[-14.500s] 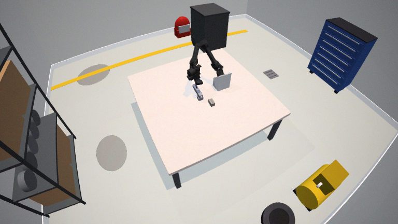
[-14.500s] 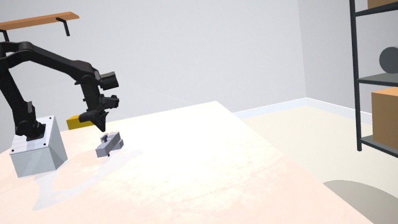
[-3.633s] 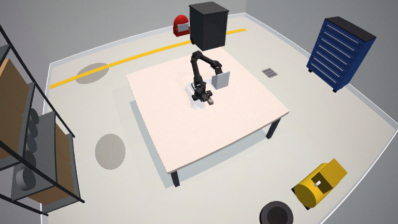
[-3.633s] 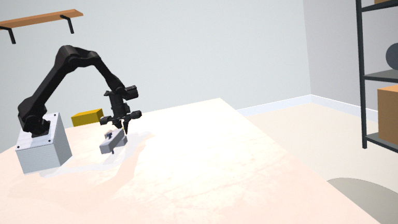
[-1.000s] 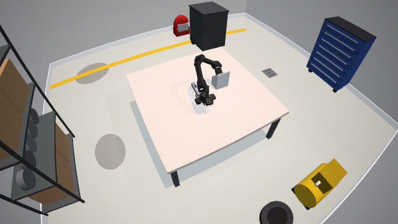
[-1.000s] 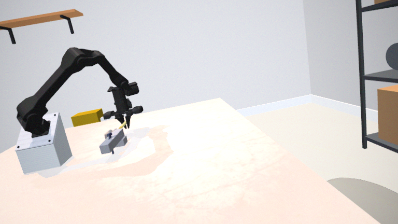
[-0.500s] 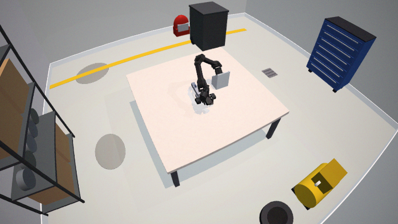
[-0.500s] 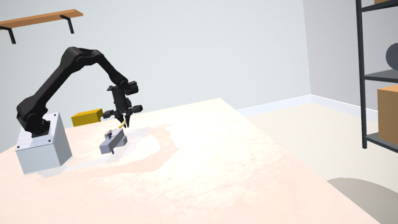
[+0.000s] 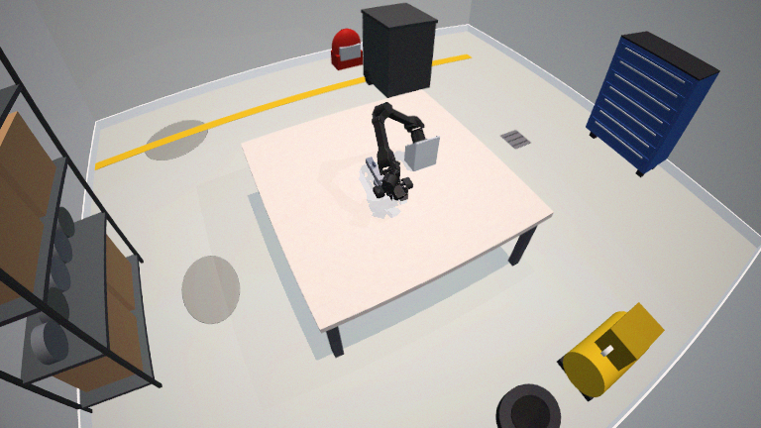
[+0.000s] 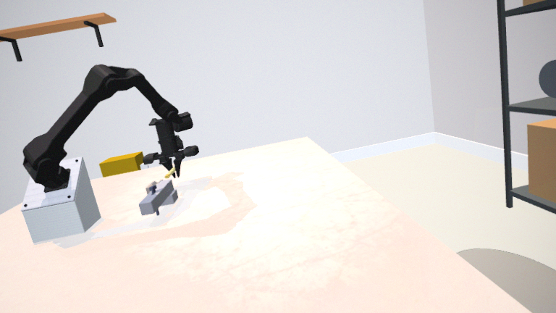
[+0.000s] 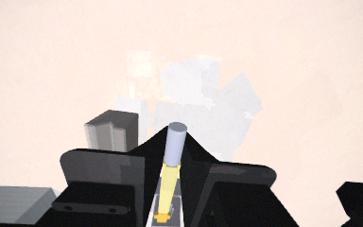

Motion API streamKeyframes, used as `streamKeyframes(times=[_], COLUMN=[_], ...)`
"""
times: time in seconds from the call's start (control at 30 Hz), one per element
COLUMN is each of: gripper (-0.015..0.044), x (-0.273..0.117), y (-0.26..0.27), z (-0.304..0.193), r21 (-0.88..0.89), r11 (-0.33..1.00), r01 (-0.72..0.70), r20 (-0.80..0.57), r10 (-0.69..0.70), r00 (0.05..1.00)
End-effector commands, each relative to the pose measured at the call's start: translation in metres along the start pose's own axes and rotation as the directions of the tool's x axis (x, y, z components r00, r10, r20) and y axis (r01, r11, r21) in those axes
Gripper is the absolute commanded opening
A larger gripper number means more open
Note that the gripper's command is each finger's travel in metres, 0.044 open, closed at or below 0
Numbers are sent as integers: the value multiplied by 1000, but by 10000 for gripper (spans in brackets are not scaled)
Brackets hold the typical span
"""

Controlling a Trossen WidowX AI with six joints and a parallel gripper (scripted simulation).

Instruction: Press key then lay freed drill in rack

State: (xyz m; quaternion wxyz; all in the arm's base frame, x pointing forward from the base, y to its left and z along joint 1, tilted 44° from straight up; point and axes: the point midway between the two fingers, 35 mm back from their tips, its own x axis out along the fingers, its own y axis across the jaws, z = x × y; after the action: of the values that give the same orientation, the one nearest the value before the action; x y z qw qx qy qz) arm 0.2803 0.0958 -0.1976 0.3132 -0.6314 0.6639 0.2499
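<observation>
My gripper [image 10: 176, 175] [image 11: 174, 130] is shut on the drill, a thin rod with a yellow body [image 11: 170, 182] and a grey cylindrical end. The drill [image 10: 170, 172] is tilted and appears just clear above the far end of a long blue-grey block [image 10: 158, 200] [image 9: 375, 172]. The key, a dark blue peg [image 10: 153, 189], shows on top of this block, and a dark tip shows beneath it. A lower grey block [image 10: 172, 198], apparently the rack, lies behind it. In the wrist view a grooved grey block [image 11: 127, 134], likely the rack, is left of the fingers. Fingertips are hidden in the top view.
The arm's pale box base [image 9: 421, 154] [image 10: 53, 222] stands on the table [image 9: 449, 238] [image 10: 287, 227]. The long block is between the base and the gripper. A grey-green edge [image 11: 24, 204] shows at the lower left of the wrist view; I cannot tell what it belongs to.
</observation>
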Motion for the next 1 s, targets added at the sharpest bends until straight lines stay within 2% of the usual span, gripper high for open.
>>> streamKeyframes(times=[0.0, 0.97], gripper=[0, 0], x=[-3, -11], y=[-1, 0], z=[0, -1], r21=[6, 5], r11=[1000, 1000], r01=[0, 0], r20=[5, 5], r10=[0, 0], r00=[1000, 1000])
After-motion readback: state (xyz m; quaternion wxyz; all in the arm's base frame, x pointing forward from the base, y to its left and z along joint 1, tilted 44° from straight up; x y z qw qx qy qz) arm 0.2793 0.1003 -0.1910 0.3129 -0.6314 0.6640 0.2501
